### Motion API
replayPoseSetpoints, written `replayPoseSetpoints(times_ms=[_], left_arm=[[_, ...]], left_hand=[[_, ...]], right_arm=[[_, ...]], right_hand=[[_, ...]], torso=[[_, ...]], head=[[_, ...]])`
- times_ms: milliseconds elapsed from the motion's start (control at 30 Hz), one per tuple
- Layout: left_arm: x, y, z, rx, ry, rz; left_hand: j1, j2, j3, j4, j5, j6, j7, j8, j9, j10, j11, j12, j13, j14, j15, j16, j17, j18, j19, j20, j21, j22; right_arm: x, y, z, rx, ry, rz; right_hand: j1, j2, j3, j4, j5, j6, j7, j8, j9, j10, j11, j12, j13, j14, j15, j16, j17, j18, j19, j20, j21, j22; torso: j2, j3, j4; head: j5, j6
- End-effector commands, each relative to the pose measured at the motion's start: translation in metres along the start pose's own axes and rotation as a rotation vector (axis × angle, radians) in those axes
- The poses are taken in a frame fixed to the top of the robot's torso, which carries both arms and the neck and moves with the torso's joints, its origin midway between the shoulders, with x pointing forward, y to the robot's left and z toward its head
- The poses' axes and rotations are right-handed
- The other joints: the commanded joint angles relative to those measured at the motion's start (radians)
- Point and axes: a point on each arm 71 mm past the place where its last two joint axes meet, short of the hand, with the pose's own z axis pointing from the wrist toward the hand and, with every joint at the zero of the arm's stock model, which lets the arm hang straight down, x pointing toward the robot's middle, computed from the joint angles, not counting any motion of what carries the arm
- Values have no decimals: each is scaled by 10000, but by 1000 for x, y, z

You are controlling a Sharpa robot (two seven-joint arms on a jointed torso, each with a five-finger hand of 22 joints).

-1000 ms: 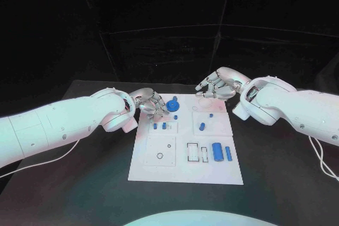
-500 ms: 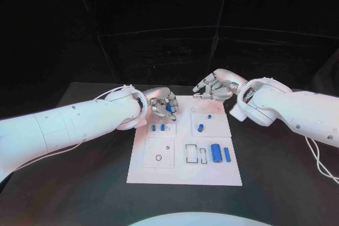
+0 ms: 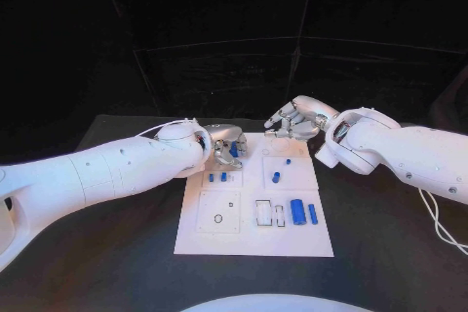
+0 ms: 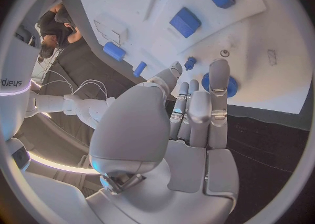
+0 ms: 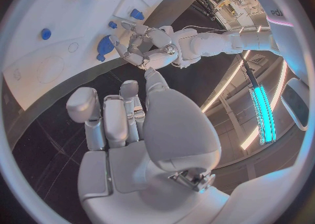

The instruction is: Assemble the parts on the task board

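The white task board (image 3: pixel 253 241) lies mid-table. My left hand (image 3: pixel 226 149) hangs over the board's far left corner, fingers stretched out close together. One fingertip hovers over a blue round part (image 4: pixel 220 84), and the thumb stays apart from it beside a small blue peg (image 4: pixel 189 63). My right hand (image 3: pixel 293 121) hovers at the board's far edge with its fingers curled in and nothing in them. Two blue blocks (image 4: pixel 186 21) sit further along the board. A thick blue cylinder (image 3: pixel 298 211) and a thin one (image 3: pixel 313 213) lie near the right side.
Small blue pieces (image 3: pixel 223 176) stand in the left middle panel and others (image 3: pixel 277 176) in the right one. Rectangular slots (image 3: pixel 265 212) and round holes (image 3: pixel 220 218) mark the near half. Black table (image 3: pixel 117 258) surrounds the board.
My left hand has slid to the right over the blue round part, which it now mostly covers. The right hand has hardly moved.
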Motion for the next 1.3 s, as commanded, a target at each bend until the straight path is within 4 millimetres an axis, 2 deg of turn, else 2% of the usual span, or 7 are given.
replayPoseSetpoints(times_ms=[33,233,400,900,1300], left_arm=[[3,0,3,-96,423,726],[6,1,6,-215,623,851],[6,3,8,-317,735,883],[9,2,14,-386,995,926],[14,-1,15,-184,1237,953]], left_hand=[[-95,23,16,-60,-5,125,-27,-85,-45,111,-23,-91,-89,122,-13,193,137,-126,139,-7,291,290],[-120,63,79,-123,-5,290,-38,-265,-136,262,-34,-168,-281,315,-22,632,476,-273,472,-25,1098,1111],[-103,133,184,-172,-5,454,-56,-343,-168,421,-49,-208,-399,449,-31,915,715,-375,701,-33,1664,1690],[-105,295,552,-268,-8,860,-107,-515,-203,982,-125,-303,-640,493,-82,1121,736,-441,796,-73,2145,2192],[-205,248,639,-285,-7,844,-136,-712,-239,1092,-149,-425,-758,486,-105,1162,689,-466,811,-88,2312,2379]], right_arm=[[0,2,1,-142,-1,-14],[0,3,1,-161,6,-13],[1,3,1,-173,15,-10],[2,4,2,-201,39,-4],[2,5,3,-220,62,1]], right_hand=[[33,100,-42,-3,73,-65,28,53,-6,-67,25,-35,-7,172,-22,-49,7,129,-77,15,-45,-13],[33,100,-42,-3,73,-65,28,53,-6,-67,25,-35,-7,172,-22,-49,7,129,-77,15,-45,-13],[40,105,-42,-4,76,-66,28,53,-6,-75,25,-48,-19,169,-22,-63,-8,133,-88,15,-56,-33],[40,105,-42,-4,76,-66,28,53,-6,-75,25,-48,-19,169,-22,-63,-8,133,-88,15,-56,-33],[40,105,-42,-4,76,-66,28,53,-6,-75,25,-48,-19,169,-22,-63,-8,133,-88,15,-56,-33]], torso=[[5,-3,6],[7,-10,17],[10,2,5],[-3,5,16],[-6,5,16]], head=[[-6,-7],[-58,-17],[-28,-35],[-13,-103],[-14,-112]])
